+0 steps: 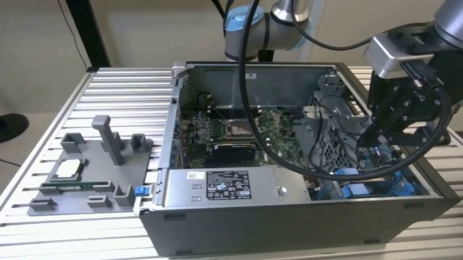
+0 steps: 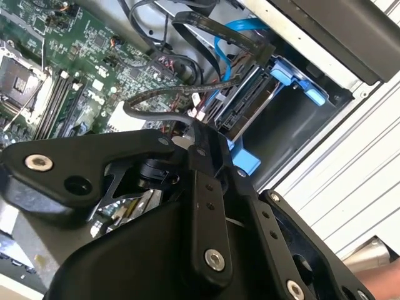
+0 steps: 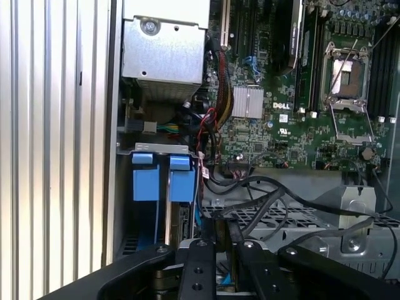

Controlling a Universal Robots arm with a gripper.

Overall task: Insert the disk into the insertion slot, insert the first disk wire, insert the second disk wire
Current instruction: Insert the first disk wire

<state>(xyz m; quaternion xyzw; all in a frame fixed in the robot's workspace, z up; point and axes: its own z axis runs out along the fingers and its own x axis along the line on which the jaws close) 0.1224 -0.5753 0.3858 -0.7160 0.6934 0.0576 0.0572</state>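
- The arm (image 1: 289, 13) hangs in from 2 o'clock in the exterior view. Its wrist is bent so that the tool (image 1: 367, 142) points down into the open computer case (image 1: 289, 222) on the case's 3 o'clock side.
- The case lies on a slatted metal worktop (image 1: 116, 86), with a green circuit board (image 1: 250, 127) on its floor.
- In the second wrist view the tool narrows to a point, its tips together and in front of a black wire (image 2: 156, 103) that loops away over the board.
- The disk (image 2: 244, 103) sits in the slot (image 1: 394, 187), at the case's 4 o'clock corner, with blue plastic at its edges.
- In the exterior view the slot is at 6 o'clock from the tool, near it but apart.
- In the second wrist view the disk's end lies just beyond the tool's tip.
- A blue wire (image 2: 234, 28) arcs over towards that end of the disk.
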